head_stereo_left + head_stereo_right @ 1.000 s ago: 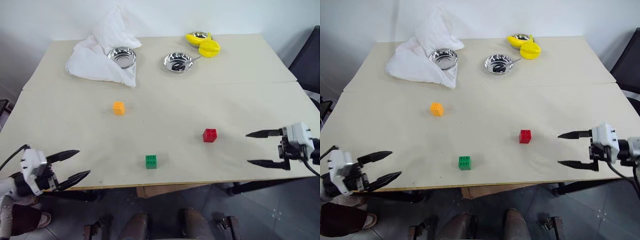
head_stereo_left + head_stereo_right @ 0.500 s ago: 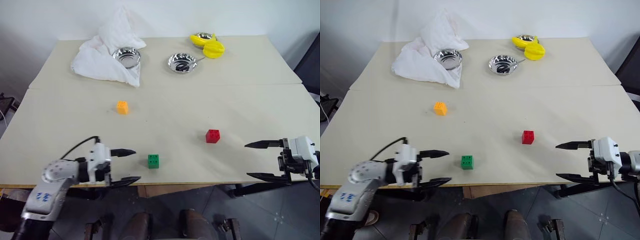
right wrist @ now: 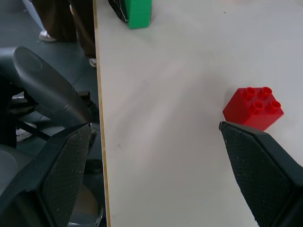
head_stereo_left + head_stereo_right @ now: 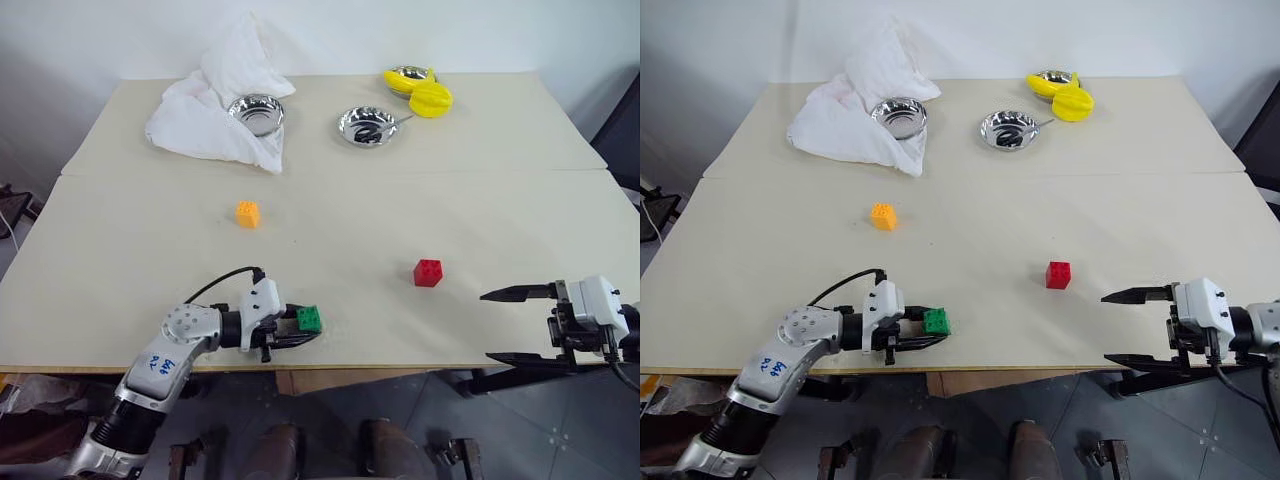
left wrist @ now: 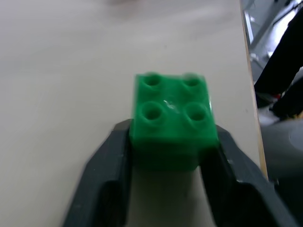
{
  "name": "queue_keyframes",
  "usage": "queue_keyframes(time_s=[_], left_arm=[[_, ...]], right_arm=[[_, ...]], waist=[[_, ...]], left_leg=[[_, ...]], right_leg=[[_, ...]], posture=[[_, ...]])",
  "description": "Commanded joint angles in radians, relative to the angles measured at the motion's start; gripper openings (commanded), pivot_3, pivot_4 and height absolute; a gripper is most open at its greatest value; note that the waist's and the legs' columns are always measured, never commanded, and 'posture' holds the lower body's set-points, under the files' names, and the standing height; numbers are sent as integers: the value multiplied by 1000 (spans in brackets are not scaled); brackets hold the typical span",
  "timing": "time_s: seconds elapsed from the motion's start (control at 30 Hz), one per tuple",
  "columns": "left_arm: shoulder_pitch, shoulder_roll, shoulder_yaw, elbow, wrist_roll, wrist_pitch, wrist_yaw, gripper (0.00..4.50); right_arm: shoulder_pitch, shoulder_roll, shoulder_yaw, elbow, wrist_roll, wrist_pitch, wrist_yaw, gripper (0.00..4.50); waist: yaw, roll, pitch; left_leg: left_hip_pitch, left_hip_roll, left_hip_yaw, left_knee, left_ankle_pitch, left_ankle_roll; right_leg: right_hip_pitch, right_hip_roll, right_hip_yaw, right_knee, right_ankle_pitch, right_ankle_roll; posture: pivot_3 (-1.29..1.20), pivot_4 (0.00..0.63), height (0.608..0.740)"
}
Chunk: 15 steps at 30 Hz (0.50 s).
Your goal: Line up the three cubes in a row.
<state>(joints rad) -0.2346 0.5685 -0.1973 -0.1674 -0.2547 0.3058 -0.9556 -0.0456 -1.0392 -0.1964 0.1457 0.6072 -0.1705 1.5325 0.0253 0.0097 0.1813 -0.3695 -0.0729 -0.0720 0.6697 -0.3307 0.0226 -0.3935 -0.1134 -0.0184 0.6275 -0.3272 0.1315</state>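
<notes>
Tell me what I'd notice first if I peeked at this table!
The left gripper at the table's near edge, its jaws squeezed shut on the green cube. Next, the red cube sitting alone toward the right and the orange cube farther back. At the far end, shiny steel bowls glint beside a crumpled white cloth.

green cube [image 4: 308,318]: near edge, in left pincer [image 4: 300,330] | red cube [image 4: 428,272]: right | orange cube [image 4: 247,214]: farther back
</notes>
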Motion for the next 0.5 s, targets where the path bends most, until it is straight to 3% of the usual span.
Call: queue_keyframes(time_s=[0.03, 0.2, 0.5], left_arm=[[-50, 8, -11, 1, 0, -23, -43, 1498], [-211, -47, -58, 143, 37, -87, -94, 1498], [-654, -287, -136, 807, 174, -406, -167, 1498]], right_arm=[[30, 14, -60, -14, -5, -9, 8, 4500], [91, 18, -126, -7, -18, -20, 2, 4500], [199, 29, -228, -68, -15, 0, -8, 4500]], waist=[[3, 0, 0], [8, 0, 0], [22, -3, 2]], left_leg=[[0, 0, 0, 0, 0, 0], [-1, -1, -1, 2, 0, 0], [-2, -2, 2, 5, 0, 1]], right_leg=[[0, 0, 0, 0, 0, 0], [1, 0, -1, 0, 0, 0], [1, 4, -8, 0, 1, 2]], posture=[[0, 150, 740], [0, 150, 740], [0, 150, 740]])
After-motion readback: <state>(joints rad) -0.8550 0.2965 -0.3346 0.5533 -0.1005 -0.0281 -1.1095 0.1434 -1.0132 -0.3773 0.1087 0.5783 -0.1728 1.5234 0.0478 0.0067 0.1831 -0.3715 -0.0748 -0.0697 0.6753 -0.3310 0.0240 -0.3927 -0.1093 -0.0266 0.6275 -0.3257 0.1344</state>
